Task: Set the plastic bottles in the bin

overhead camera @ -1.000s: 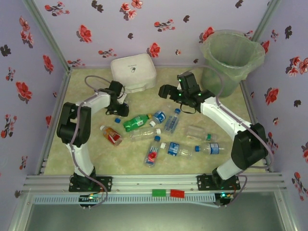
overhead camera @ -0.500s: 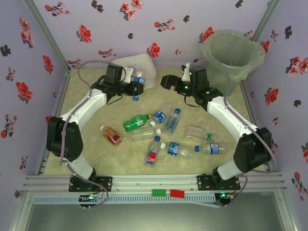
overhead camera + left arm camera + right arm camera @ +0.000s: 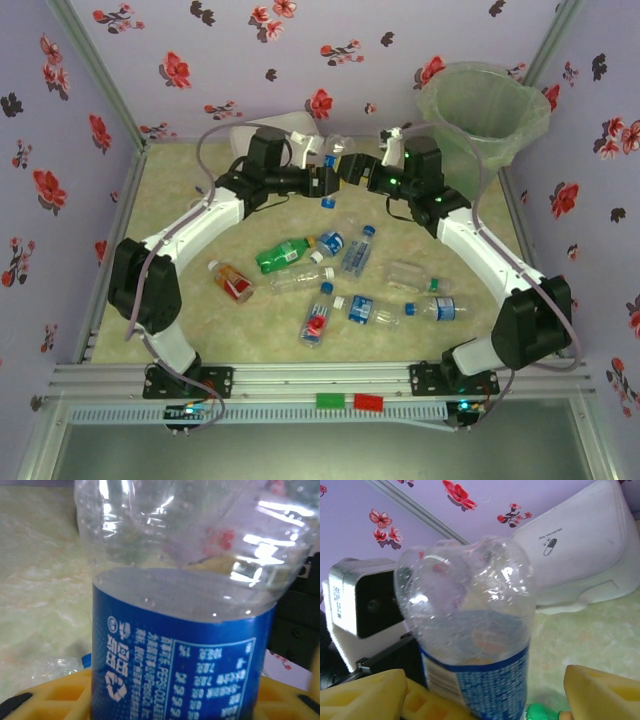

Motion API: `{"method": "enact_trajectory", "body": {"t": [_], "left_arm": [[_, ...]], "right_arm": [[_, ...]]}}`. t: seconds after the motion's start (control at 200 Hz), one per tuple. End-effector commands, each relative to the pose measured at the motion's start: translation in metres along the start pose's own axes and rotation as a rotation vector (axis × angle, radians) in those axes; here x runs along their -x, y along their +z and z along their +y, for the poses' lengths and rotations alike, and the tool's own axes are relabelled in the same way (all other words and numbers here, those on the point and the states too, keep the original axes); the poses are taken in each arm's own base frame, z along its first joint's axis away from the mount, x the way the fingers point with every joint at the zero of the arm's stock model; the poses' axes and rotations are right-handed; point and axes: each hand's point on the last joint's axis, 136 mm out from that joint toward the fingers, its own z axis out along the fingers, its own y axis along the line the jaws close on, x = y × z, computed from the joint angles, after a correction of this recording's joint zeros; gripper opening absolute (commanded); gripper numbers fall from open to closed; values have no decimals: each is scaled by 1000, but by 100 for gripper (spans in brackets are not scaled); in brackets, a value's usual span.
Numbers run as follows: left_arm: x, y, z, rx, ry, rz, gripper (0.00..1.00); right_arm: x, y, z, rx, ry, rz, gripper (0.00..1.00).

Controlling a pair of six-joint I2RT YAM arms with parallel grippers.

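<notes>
A clear plastic bottle with a blue label (image 3: 333,158) hangs cap-down above the back middle of the table, with my left gripper (image 3: 322,182) shut on it. In the left wrist view that bottle (image 3: 180,645) stands between the yellow fingers (image 3: 50,700). My right gripper (image 3: 350,168) faces it from the right, open, with its jaws either side of the same bottle (image 3: 475,645). The left finger (image 3: 365,695) is against it and the right finger (image 3: 602,692) stands well clear. Several more bottles, one green (image 3: 283,253) and one red-labelled (image 3: 233,282), lie mid-table. The bin (image 3: 484,110) stands at the back right.
A white lidded box (image 3: 285,128) sits at the back behind the left arm and shows as the white box (image 3: 580,540) in the right wrist view. Flowered walls close the back and both sides. A green bottle (image 3: 542,714) lies below the right jaws.
The left arm has lifted the bottle and carried it right from beside the white box. The right gripper has risen to meet it, and its jaws have narrowed around the bottle.
</notes>
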Motion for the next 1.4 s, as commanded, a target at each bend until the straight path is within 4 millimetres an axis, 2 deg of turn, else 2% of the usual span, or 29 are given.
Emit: {"method": "enact_trajectory", "body": {"t": [0.0, 0.16, 0.385, 0.705, 0.775, 0.895, 0.995, 1.085, 1.245, 1.39], "left_arm": [[-1, 3, -24, -75, 18, 21, 46], [-9, 9, -33, -89, 26, 53, 46], [-9, 12, -42, -86, 72, 92, 47], [-18, 5, -47, -89, 86, 100, 51], [-17, 2, -49, -90, 91, 96, 56], [-16, -1, -52, -90, 106, 93, 72], [-20, -5, -48, -69, 118, 93, 84], [-25, -11, -41, -25, 121, 65, 99], [-25, -32, -26, 49, 105, -28, 100], [-24, -53, 3, 151, 60, -81, 100]], "right_arm": [[13, -10, 3, 4, -23, -55, 80], [16, -7, 1, 3, -8, -65, 76], [19, -8, -3, -2, 18, -107, 73], [9, 4, -19, -12, 77, -90, 49], [9, 5, -21, -17, 83, -90, 47], [14, 5, -25, -47, 76, -105, 46], [25, 6, -34, -101, 56, -106, 44], [42, 11, -39, -124, 53, -100, 42], [71, 18, -39, -122, 36, -116, 42], [107, 10, -40, -156, 7, -166, 42]]}}
